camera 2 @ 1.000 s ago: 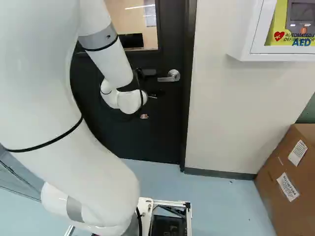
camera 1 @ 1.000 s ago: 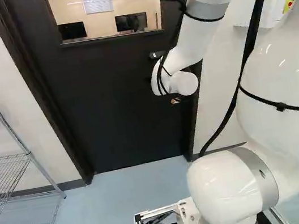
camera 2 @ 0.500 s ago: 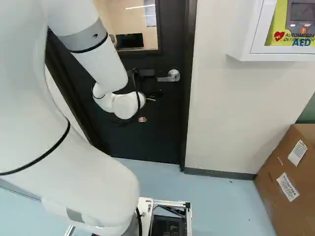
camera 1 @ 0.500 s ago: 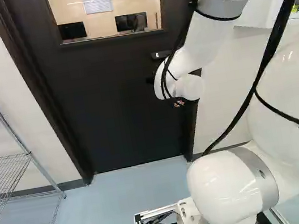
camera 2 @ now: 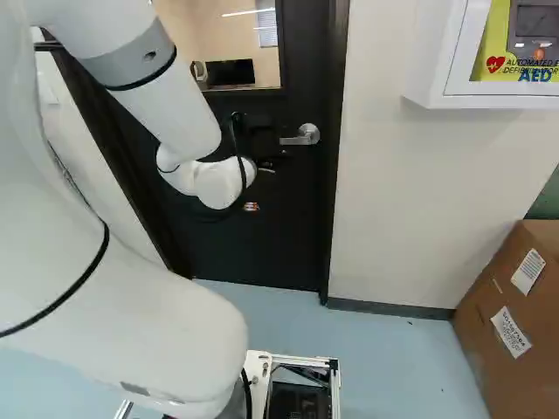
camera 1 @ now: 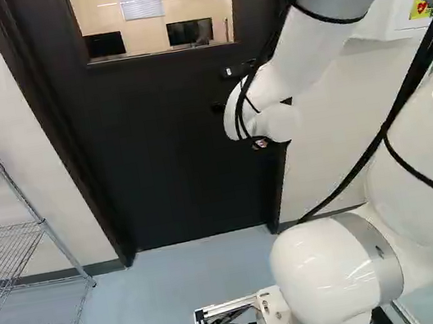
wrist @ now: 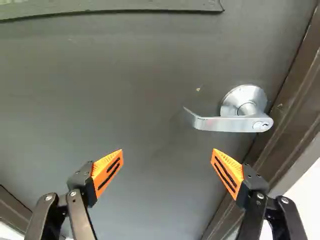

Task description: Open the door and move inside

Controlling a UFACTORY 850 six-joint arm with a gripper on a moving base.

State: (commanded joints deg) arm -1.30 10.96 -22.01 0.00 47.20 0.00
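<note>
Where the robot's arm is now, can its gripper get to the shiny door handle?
Probably yes. The gripper is open, and nothing shows between it and the handle. The handle is off to one side, though, so the gripper may need to shift over a bit first.

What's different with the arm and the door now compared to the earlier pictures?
The arm has drawn back a little from the door toward the base: its far end sits farther right in the left base view and farther left in the right. The base hasn't moved, the door remains closed, and its handle stays level.
</note>
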